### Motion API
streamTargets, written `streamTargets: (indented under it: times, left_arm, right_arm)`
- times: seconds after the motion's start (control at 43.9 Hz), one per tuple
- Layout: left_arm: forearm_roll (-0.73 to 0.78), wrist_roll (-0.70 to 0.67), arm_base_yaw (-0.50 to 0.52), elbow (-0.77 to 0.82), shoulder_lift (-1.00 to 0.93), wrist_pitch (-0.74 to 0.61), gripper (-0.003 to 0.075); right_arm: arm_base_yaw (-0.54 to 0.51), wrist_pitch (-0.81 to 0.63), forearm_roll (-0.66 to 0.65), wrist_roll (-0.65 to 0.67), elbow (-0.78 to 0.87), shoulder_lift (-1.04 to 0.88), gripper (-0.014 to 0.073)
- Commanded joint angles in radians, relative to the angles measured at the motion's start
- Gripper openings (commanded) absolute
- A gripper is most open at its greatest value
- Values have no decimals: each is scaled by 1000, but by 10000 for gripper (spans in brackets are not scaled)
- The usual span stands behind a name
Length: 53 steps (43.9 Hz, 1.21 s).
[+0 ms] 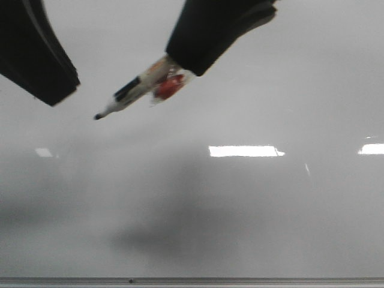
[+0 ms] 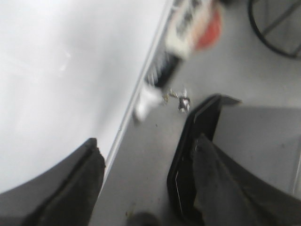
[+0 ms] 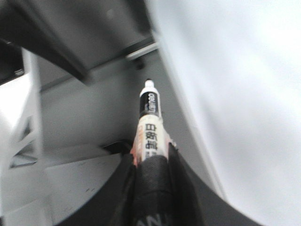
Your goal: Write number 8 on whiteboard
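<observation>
The whiteboard [image 1: 252,216] is glossy pale grey and fills the front view; it also shows in the left wrist view [image 2: 56,70] and the right wrist view [image 3: 235,94]. The number 8 is out of view. My right gripper [image 1: 180,65] [image 3: 150,157] is shut on a white and black marker [image 1: 133,90] [image 3: 149,120] with a red patch [image 1: 169,87]. The marker's dark tip [image 1: 98,116] points down-left, and whether it touches the board cannot be told. My left gripper [image 1: 57,90] [image 2: 141,183] hangs open and empty at the upper left, apart from the marker [image 2: 188,37].
A thin grey frame strip [image 1: 192,280] runs along the board's near edge. Bright glare patches [image 1: 243,151] lie across the board's middle, and the arms cast a dark shadow [image 1: 162,234] below them. A dark ring-shaped object [image 2: 277,28] sits beyond the board's edge.
</observation>
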Motion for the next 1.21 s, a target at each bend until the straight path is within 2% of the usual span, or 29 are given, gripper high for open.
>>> streamTargets:
  times: [0.0, 0.091, 0.137, 0.273, 0.433, 0.592, 0.979, 1.184]
  left_arm:
    - [-112, -15, 87, 27, -120, -38, 333]
    - [-165, -15, 187, 131, -223, -95, 247]
    - [-191, -15, 247, 214, -284, -139, 181]
    - [-276, -15, 343, 389, -441, -231, -21]
    - [-294, -13, 366, 515, -607, -308, -19]
    - [-295, -13, 366, 523, -665, -308, -19]
    - [-295, -13, 366, 523, -667, -308, -19]
    - [-295, -13, 366, 523, -667, -308, -19]
  right_arm:
    - [-75, -115, 58, -5, 41, -78, -59]
    - [-113, -210, 122, -5, 77, -92, -59]
    - [-117, -265, 142, -5, 84, -91, -59]
    - [-107, -381, 179, -5, 84, -75, -59]
    - [-103, -523, 205, -5, 83, -43, -59]
    - [-103, -577, 216, -5, 78, 14, -59]
    - [-44, -526, 217, -15, 13, 161, -59]
    - [-76, -563, 185, -8, 80, 117, -59]
